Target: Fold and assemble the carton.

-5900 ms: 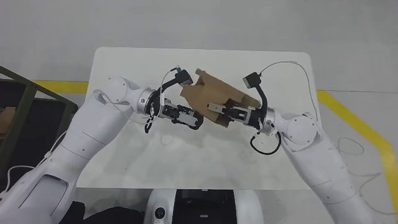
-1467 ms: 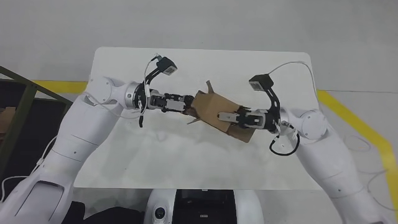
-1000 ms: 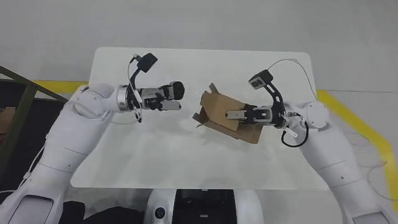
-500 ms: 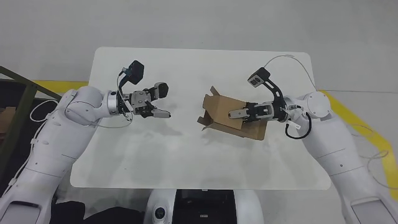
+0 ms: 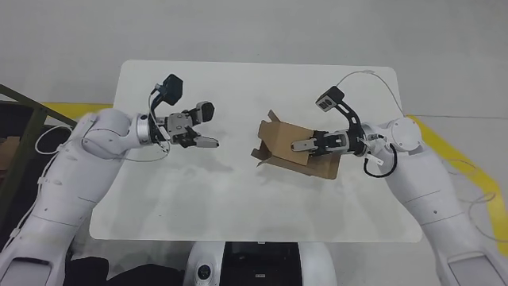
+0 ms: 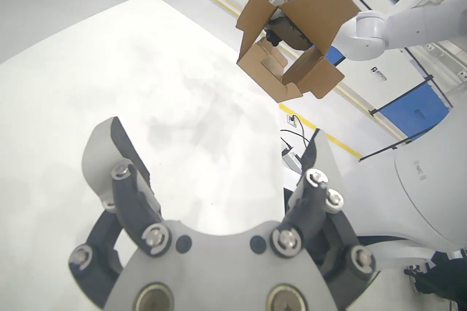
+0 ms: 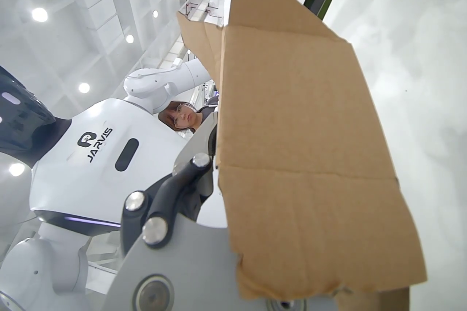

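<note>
A brown carton [image 5: 290, 152] with its flaps spread open hangs well above the white table [image 5: 238, 199], right of the middle. My right gripper [image 5: 300, 146] is shut on one of its walls. In the right wrist view that wall [image 7: 292, 144] stands close in front, with one finger [image 7: 199, 159] pressed against its edge and the other hidden behind the cardboard. My left gripper [image 5: 208, 129] is open and holds nothing, well left of the carton. Its two fingers [image 6: 109, 144] frame bare table, and the carton [image 6: 288, 46] hangs farther off in the other arm's grip.
A dark green rack [image 5: 24, 127] stands off the table's left side. A yellow floor line [image 5: 444, 151] runs past the right edge. A white cable [image 5: 373, 83] loops above the right arm near the table's far right corner.
My left gripper moved away from the carton and drew back to the left, still open. The right gripper kept the carton and shifted it slightly right. Little has moved in the last half second.
</note>
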Robot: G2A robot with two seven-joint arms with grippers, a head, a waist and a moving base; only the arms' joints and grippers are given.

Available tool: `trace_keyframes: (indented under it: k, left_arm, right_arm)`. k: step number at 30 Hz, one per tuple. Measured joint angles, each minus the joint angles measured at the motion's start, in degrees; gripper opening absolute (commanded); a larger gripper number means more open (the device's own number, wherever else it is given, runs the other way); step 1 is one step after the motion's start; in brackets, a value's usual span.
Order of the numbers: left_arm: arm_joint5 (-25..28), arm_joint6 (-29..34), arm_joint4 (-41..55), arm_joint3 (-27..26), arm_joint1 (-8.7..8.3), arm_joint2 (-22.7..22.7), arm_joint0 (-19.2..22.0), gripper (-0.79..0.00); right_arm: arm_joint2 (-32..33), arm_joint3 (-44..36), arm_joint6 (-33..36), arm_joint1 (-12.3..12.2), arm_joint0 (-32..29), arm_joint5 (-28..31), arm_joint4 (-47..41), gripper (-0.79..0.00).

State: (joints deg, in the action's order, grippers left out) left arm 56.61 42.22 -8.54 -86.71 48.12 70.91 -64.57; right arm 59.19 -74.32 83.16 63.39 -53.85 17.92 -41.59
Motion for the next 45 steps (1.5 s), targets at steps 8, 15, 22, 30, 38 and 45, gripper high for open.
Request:
trace_keyframes:
  k: [8,15,22,30,38,45]
  left_arm:
    - [1.39,-9.67,-15.80,-3.15,0.62,-1.77,-1.70,0.000]
    - [1.39,-22.56,-24.97,-5.09,0.18,-6.76,-1.56,0.000]
    - [1.39,-39.66,-36.16,-3.30,-1.63,-15.18,0.72,0.000]
    - [1.39,-63.10,-52.11,-0.06,-3.97,-21.79,3.98,0.000]
    - [1.39,-76.94,-61.27,2.88,-5.78,-31.39,7.90,0.000]
    - [1.39,-79.84,-57.14,1.71,-7.04,-41.04,14.02,0.000]
  right_arm:
    - [-2.54,5.36,4.92,0.41,4.72,-1.63,0.72,-0.785]
    - [-5.59,11.16,4.84,1.17,8.39,-1.63,-2.56,-0.785]
    - [-7.17,10.24,4.84,1.07,9.23,-1.62,-3.55,-0.785]
    - [-7.81,8.60,4.84,0.32,8.97,-1.62,-3.22,-0.785]
    - [-7.55,8.80,4.82,0.40,8.46,-1.58,-5.04,-0.785]
    - [-6.52,8.16,4.62,0.90,7.36,-1.39,-7.25,-0.785]
